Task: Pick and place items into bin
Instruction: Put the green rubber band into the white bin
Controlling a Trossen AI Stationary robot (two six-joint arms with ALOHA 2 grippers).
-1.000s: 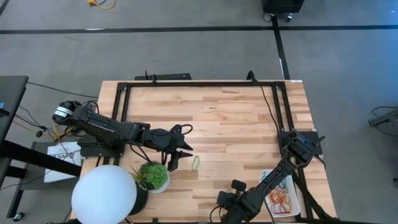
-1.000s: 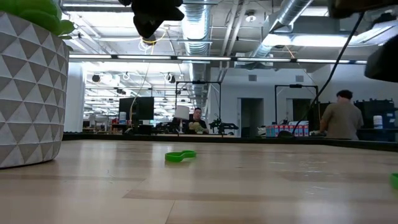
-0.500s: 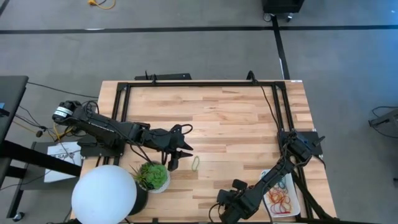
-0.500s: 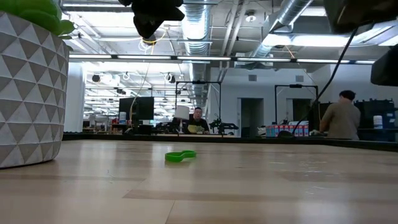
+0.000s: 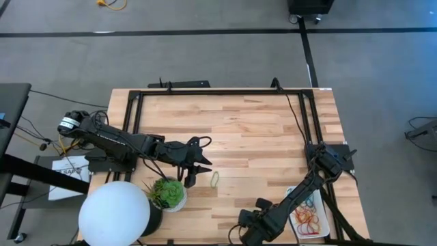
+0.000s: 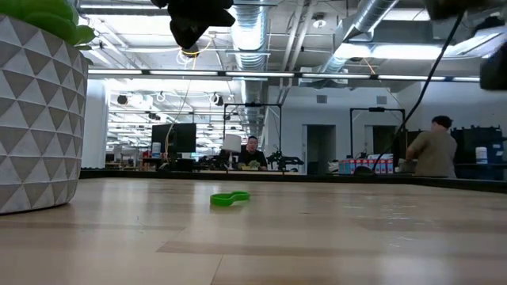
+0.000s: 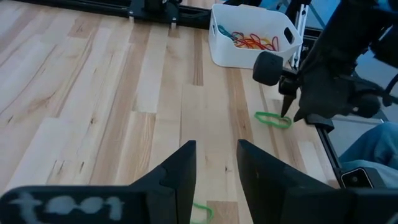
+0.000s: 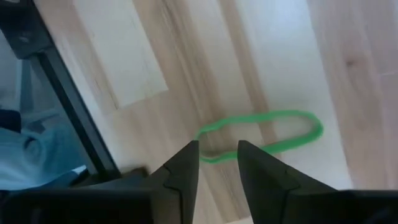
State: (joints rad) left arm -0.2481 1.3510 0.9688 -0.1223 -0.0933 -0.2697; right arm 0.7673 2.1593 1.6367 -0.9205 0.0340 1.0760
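Right pincer (image 8: 217, 163) still low over 1 green band (image 8: 261, 135); 1 bin (image 7: 252, 31).

The left claw (image 5: 189, 179) hung over the counter (image 5: 252, 137), just beside a pale green band (image 5: 214, 179) and the potted plant (image 5: 168, 193). The right claw (image 5: 247, 229) sat low at the counter's near edge, the white bin (image 5: 326, 220) of coloured bands (image 5: 307, 217) beside its arm.
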